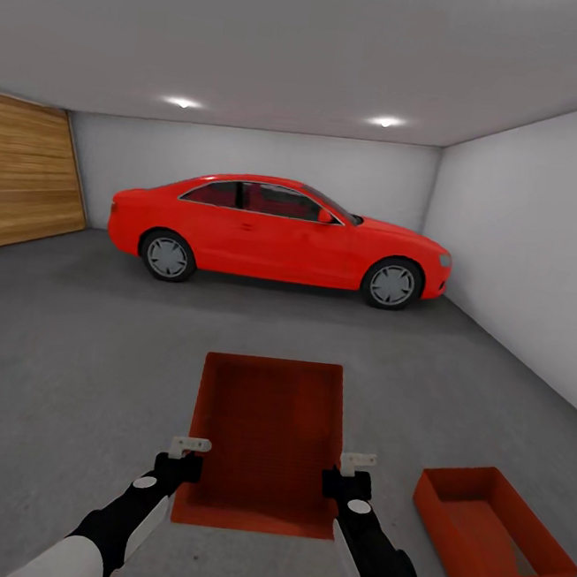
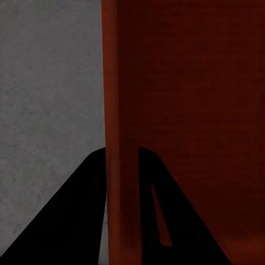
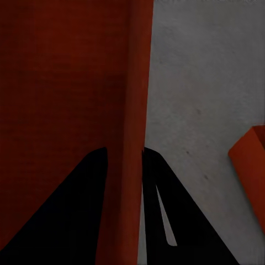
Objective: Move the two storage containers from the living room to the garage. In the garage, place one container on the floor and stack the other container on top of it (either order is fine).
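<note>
In the garage, an orange-red storage container (image 1: 265, 428) hangs in the air in front of me, held by both arms. My left gripper (image 1: 183, 464) is shut on its left wall (image 2: 118, 138), one finger on each side. My right gripper (image 1: 348, 481) is shut on its right wall (image 3: 135, 138) in the same way. The second storage container (image 1: 488, 545) sits on the grey concrete floor (image 1: 75, 373) at the lower right, apart from the held one; its corner (image 3: 251, 157) shows in the right wrist view.
A red car (image 1: 281, 234) stands side-on across the back of the room. Wooden panel doors (image 1: 25, 172) fill the left wall and a white wall (image 1: 532, 252) runs along the right. Open concrete lies between me and the car.
</note>
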`<state>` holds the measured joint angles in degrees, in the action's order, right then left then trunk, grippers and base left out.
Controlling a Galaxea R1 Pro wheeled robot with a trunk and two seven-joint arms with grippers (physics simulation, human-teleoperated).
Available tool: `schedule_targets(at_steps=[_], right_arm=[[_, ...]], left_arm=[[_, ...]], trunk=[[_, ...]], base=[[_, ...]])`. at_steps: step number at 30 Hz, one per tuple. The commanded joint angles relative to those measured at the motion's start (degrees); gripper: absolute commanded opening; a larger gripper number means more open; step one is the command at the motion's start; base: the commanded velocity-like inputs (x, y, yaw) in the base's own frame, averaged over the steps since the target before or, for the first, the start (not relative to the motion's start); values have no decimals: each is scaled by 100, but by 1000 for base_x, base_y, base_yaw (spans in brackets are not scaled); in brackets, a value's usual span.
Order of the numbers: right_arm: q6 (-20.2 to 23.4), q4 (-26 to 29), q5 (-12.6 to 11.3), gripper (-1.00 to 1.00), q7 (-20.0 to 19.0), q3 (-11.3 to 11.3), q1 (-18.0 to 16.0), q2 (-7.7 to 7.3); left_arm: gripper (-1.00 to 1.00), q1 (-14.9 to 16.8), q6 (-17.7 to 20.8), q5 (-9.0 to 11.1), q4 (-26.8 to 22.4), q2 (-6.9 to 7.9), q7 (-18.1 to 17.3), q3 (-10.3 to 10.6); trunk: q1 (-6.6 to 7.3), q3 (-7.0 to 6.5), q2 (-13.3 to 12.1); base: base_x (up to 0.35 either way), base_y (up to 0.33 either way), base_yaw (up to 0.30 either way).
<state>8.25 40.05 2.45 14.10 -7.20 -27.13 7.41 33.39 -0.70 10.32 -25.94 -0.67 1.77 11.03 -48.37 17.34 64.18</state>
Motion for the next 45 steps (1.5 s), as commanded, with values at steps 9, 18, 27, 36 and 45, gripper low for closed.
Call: schedule_targets(at_steps=[9,18,27,36,45], right_arm=[[28,161,81,-100,-17,-291,-3,155],[28,161,80,-100,-15,-291,-3,155],[28,161,83,-100,-14,-291,-3,155],[28,161,83,-100,-13,-291,-3,155],[28,161,80,-100,-18,-291,-3,155]], left_arm=[[-100,1,-9,76,28,-3,-46,215],[-100,1,-9,76,28,-3,-45,215],[-100,1,-9,76,28,-3,-45,215],[-100,1,-9,76,28,-3,-45,215],[-100,1,-11,76,28,-3,-46,215]], trunk=[[-4,7,4],[-4,7,4],[-4,7,4],[-4,7,4],[-4,7,4]], base=[[333,0,0],[334,0,0],[334,0,0],[334,0,0],[305,0,0]])
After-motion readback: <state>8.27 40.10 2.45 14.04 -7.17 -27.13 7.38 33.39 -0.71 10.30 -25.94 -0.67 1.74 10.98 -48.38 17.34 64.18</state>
